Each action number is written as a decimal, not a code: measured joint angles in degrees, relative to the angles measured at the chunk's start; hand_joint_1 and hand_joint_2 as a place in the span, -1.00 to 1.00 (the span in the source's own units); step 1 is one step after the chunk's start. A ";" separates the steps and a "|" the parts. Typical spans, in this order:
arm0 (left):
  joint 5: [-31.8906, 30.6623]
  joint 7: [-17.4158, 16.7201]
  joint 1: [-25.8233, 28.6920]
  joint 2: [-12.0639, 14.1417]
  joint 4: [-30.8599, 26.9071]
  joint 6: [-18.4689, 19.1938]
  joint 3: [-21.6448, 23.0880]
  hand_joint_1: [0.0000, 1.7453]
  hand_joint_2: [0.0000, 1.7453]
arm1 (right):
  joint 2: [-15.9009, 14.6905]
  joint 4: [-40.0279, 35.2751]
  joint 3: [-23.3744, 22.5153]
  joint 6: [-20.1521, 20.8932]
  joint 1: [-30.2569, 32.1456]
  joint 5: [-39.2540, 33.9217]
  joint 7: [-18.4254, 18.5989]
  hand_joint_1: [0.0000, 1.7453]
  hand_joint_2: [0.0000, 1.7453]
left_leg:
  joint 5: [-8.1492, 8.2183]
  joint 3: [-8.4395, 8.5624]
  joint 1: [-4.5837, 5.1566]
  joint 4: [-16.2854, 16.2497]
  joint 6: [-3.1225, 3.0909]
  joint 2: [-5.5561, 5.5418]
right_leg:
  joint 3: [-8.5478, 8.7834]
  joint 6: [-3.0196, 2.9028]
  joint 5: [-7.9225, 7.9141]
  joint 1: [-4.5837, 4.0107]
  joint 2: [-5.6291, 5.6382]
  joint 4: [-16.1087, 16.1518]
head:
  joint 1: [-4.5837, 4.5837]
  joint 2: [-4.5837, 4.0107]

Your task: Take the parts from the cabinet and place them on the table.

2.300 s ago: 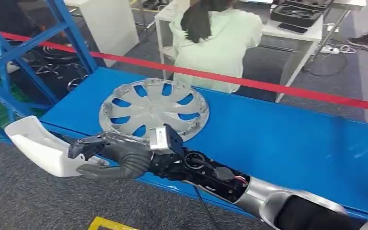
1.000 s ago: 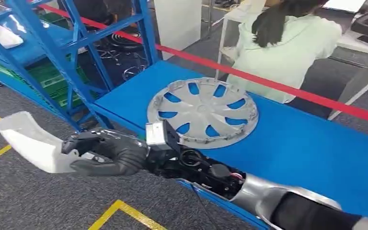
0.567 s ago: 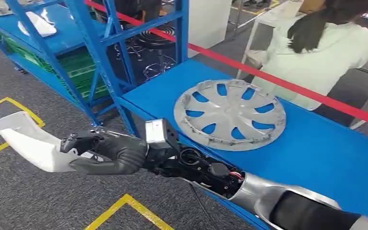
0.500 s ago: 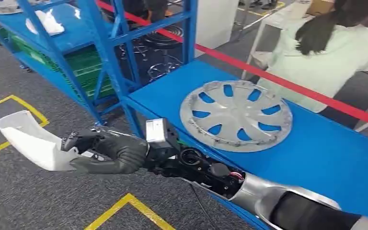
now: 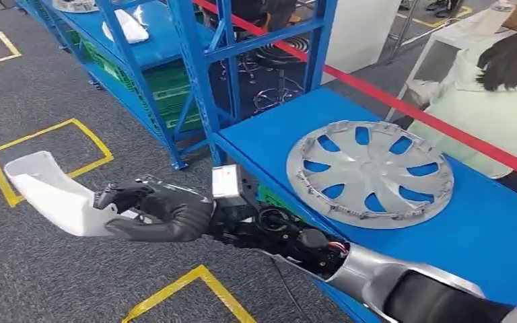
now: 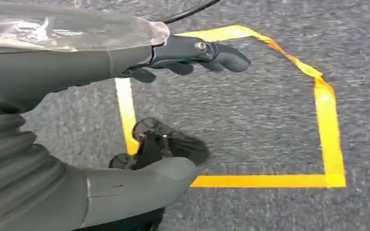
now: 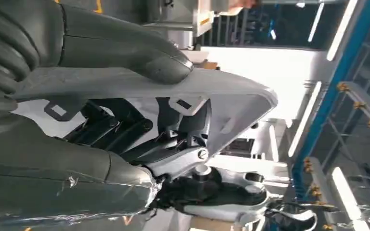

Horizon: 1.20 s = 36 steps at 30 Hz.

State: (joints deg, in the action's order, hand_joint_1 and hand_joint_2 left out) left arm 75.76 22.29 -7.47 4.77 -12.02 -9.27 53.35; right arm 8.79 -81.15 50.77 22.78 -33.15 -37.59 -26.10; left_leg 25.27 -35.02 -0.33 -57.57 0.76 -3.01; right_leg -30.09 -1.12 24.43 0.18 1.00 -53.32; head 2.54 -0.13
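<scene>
Right hand (image 5: 161,214) gripping white part (image 5: 50,195) above carpet. Left hand (image 6: 192,53) empty, fingers apart. Hubcap (image 5: 370,173) flat on blue table (image 5: 498,235).

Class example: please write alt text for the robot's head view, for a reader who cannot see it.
The robot's right hand holds a white moulded plastic part out over grey carpet. Beside its arm, a silver spoked wheel cover lies flat on a blue table, with blue shelving behind.

wheel cover (image 5: 370,173) on table (image 5: 485,229), right of rack (image 5: 195,60)
</scene>
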 joint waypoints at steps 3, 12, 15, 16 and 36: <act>0.02 0.00 -0.22 -0.05 0.00 0.00 0.00 -1.00 1.00 | 0.00 0.09 0.02 0.09 0.17 -0.02 0.06 1.00 1.00 | 6.28 -7.10 -0.29 -14.34 0.81 2.23 | -0.16 -0.13 0.09 -0.19 -2.10 -0.01 | -0.66 0.00; 0.46 0.00 -0.06 0.15 0.00 0.07 0.00 -1.00 1.00 | 0.00 0.09 0.13 0.41 -0.01 0.15 0.04 1.00 1.00 | -1.75 1.78 -0.29 3.27 -0.17 4.75 | 0.14 1.51 1.19 -0.79 -5.98 -0.64 | -0.49 0.00; 0.59 0.02 0.14 0.20 0.00 0.07 0.00 -1.00 1.00 | 0.02 0.07 0.13 0.42 -0.09 0.15 0.06 1.00 1.00 | -2.04 2.06 -0.68 3.69 -1.16 3.40 | -0.50 2.51 3.47 -0.22 -3.76 -3.21 | -0.33 0.00; 0.61 0.02 0.05 0.24 0.00 0.07 0.00 -1.00 1.00 | 0.00 0.07 0.13 0.42 -0.15 0.13 0.02 1.00 1.00 | -2.07 2.06 -0.69 3.69 -1.49 3.09 | -2.44 2.63 5.99 -0.18 -2.48 -7.62 | 0.04 -0.02; 0.44 0.02 0.17 0.15 0.00 0.22 0.00 -1.00 1.00 | 0.02 0.09 0.15 0.07 0.10 0.02 0.48 1.00 1.00 | 5.25 -7.26 -0.68 -14.91 1.40 2.55 | -0.45 0.14 0.31 -0.18 -2.81 -0.38 | -0.84 0.00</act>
State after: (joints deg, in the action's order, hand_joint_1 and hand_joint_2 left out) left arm 76.19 22.32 -7.30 4.92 -12.02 -9.05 53.35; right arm 8.81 -81.07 50.93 22.84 -33.06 -37.57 -25.62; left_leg 30.52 -42.27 -1.00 -72.48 2.16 -0.46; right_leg -30.53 -0.98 24.74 0.01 -1.81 -53.70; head 1.70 -0.13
